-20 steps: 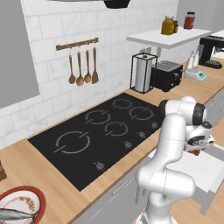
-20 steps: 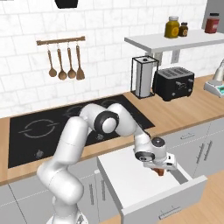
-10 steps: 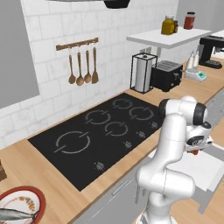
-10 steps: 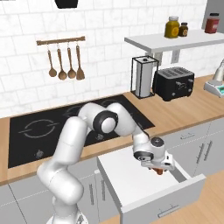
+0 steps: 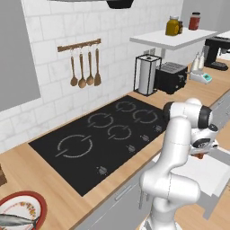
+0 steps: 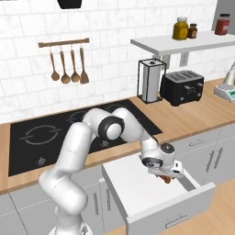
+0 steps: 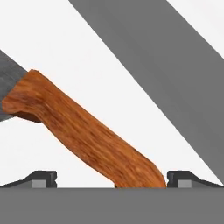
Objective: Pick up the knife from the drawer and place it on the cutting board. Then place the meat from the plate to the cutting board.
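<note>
The arm is reaching down into the open drawer point(image 6: 137, 193), which is standing pulled out from the grey cabinets below the wooden counter point(image 6: 202, 117). The gripper point(image 7: 111, 178) is hanging low over the drawer's white floor with its jaws spread wide, one tip point(image 7: 41, 178) showing at each side of the hand view, and nothing is clamped between them.

The knife point(image 7: 83, 131) is lying flat on the white floor of the drawer, directly under the hand. Its handle is a warm orange-brown wood with a visible grain, gently curved and swelling toward the butt end, which is sitting between the two tips, nearer the right-hand one. The grey steel blade is showing as a dull wedge at the left edge of the hand view. In the right base view a small orange-brown patch of the handle point(image 6: 166, 179) is peeking out just beneath the hand.

The plate point(image 5: 20, 211), white with a red rim, is sitting on the counter at the far left end, and the silvery fish-shaped meat point(image 5: 15, 220) is lying across it.
</note>
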